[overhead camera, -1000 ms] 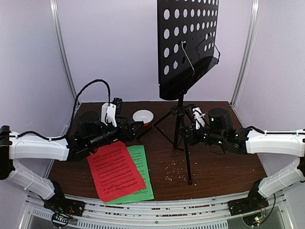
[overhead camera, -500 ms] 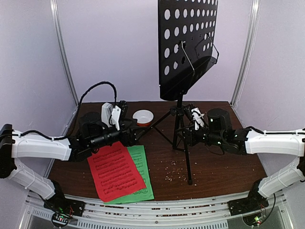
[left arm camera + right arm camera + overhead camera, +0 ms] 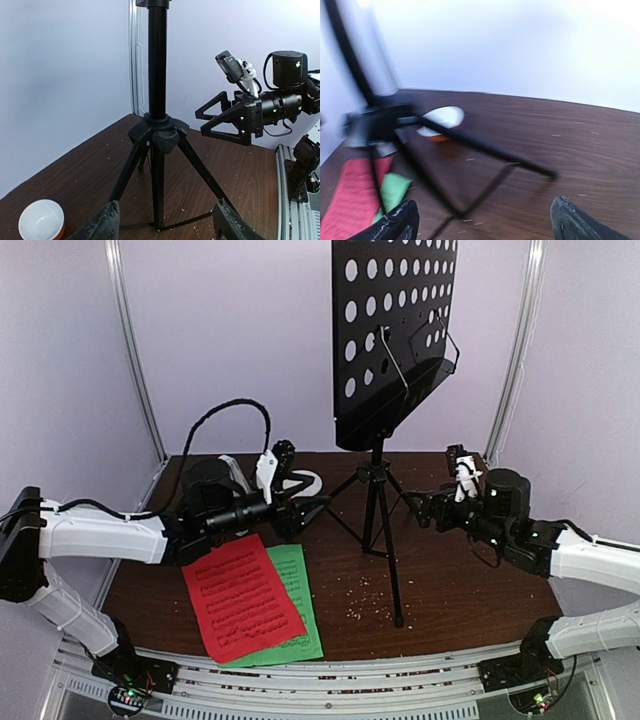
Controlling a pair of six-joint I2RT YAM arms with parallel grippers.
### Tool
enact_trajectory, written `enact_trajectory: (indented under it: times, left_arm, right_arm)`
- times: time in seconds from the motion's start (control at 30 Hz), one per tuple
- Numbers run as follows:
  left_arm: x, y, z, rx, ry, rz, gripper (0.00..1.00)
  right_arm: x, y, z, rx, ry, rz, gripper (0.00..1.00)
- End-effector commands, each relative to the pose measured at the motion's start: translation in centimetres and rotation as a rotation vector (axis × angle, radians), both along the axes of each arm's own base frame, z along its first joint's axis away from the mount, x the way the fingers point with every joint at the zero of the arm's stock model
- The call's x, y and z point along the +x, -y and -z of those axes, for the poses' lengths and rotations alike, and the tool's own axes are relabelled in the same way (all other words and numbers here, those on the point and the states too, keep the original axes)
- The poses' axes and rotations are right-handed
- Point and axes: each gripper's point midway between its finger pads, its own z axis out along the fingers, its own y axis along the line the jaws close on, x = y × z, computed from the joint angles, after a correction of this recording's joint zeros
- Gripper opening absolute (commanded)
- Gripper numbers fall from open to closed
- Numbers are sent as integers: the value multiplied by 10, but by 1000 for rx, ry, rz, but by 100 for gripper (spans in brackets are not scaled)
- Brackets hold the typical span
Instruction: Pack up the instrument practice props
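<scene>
The tall music stand [image 3: 393,350] is what worries me. It looks top-heavy, with its perforated desk high above both grippers and only three thin legs below, and neither arm has hold of it.

The left gripper [image 3: 166,212] is spread wide with nothing in it. The stand's hub [image 3: 159,131] is straight ahead of its fingers and a little above them, near but not touching. The right gripper [image 3: 201,122] is also spread and empty, on the far side of the pole and apart from it.

If either gripper nudges a leg or closes on the pole off-centre, I'd expect the stand to tip or skid, since nothing steadies it.

The red page [image 3: 243,595] lies flat back behind the left gripper, by its forearm, overlapping the green page [image 3: 298,585]. The small bowl [image 3: 41,220] sits just off that gripper's left finger.
</scene>
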Motion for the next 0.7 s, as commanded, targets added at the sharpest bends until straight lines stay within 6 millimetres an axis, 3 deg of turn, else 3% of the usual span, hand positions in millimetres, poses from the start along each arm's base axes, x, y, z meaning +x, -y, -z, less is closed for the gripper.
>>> enact_trajectory:
  times: [0.0,0.13,0.47,0.53,0.67]
  left_arm:
    - [8,27,-21,1,143,22,63]
    - [19,49,-28,41,185,8,55]
    - [33,73,-17,169,257,-30,42]
    - [34,79,-15,199,259,-20,38]
    - [33,87,-14,241,269,-18,38]
  right_arm:
    - [25,70,4,30,108,227,94]
    - [22,110,2,88,233,378,94]
    - [0,143,16,117,280,507,93]
    - [-3,151,23,135,274,545,92]
    - [-12,158,42,178,257,565,91]
